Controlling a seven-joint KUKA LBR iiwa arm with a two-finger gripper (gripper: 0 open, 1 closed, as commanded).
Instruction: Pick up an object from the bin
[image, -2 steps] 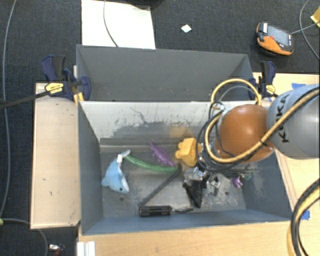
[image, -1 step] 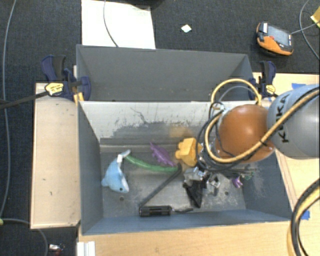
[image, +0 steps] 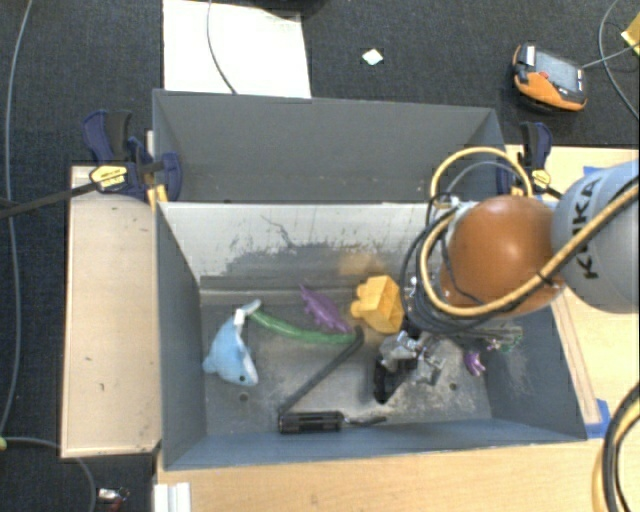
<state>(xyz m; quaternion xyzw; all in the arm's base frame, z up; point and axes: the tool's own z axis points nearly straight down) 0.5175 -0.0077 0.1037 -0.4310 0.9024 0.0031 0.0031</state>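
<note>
Yellow chunky block (image: 378, 303), soft-looking, sits mid-bin near the foot of the back slope, just up-left of the gripper (image: 398, 368). It's 1 of 2 candidates close by. The other is the black slim rod-shaped tool (image: 322, 377): its upper end lies just left of the gripper, and the rest runs down-left toward the front wall of the grey metal bin (image: 300, 150). The gripper hangs low over the floor, right of centre, btwn those 2 and a small purple piece (image: 473, 365) farther right. You can't tell whether the jaws are released or clenched, since the tip is dark on dark scuffed floor. I can't make out anything held, so treat it as not yet holding.

My read: you're at approach/align, pick not made. Commit to 1 target. The block looks the easier grab: bulky, prob. compressible, free on its right side. Centre over it, set the jaws across its narrower span and go straight down. Watch the purple spiky toy (image: 323, 308) and green curved stem (image: 295, 328) just left of it, since a skewed descent could nudge them. The rod is thin and lies flat, so it'd need the jaws square across it at floor level, and it may pivot out. The blue-and-white dolphin toy (image: 232, 352) is well apart at left; ignore it. The brown dome cover (image: 495, 250) on the wrist hides some floor, so confirm the grasp w/ a small lift.
</note>
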